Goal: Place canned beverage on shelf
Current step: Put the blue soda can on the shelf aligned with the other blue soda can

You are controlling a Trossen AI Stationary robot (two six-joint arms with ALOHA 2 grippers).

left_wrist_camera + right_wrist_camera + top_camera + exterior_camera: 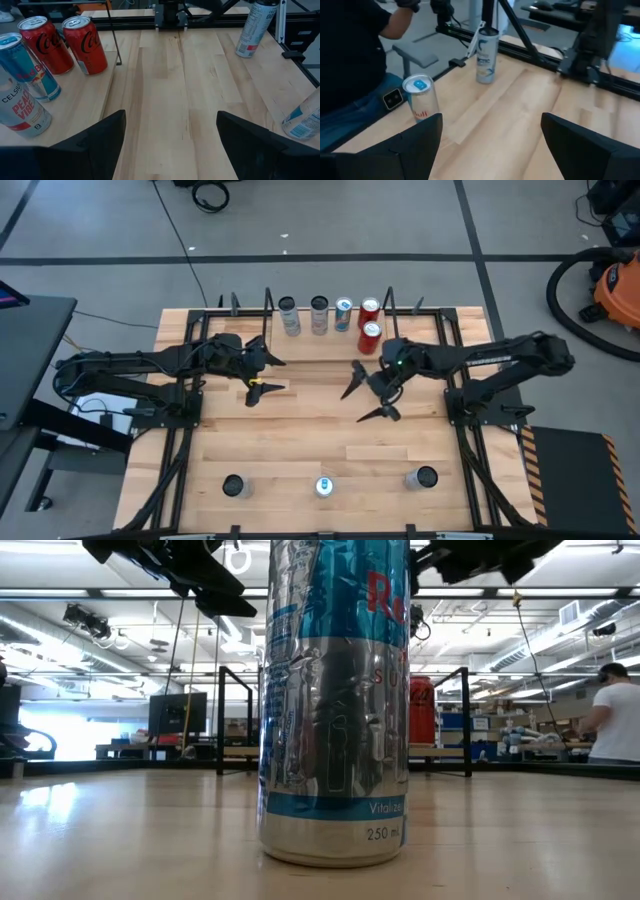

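The shelf's pale-wood board lies at the table's far middle between two black wire frames. Several cans stand upright on it: two red cola cans, a blue-and-silver can and two pale ones. Four of them also show in the left wrist view. Three more cans stand on their bases near the table's front edge: left, middle and right. My left gripper is open and empty, above the table just in front of the shelf's left part. My right gripper is open and empty, in front of the shelf's right part.
The middle front can fills the low view. A person in a dark top sits by the table's near side. Black arm frames run along both table sides. Bare wood lies between the grippers and the front cans.
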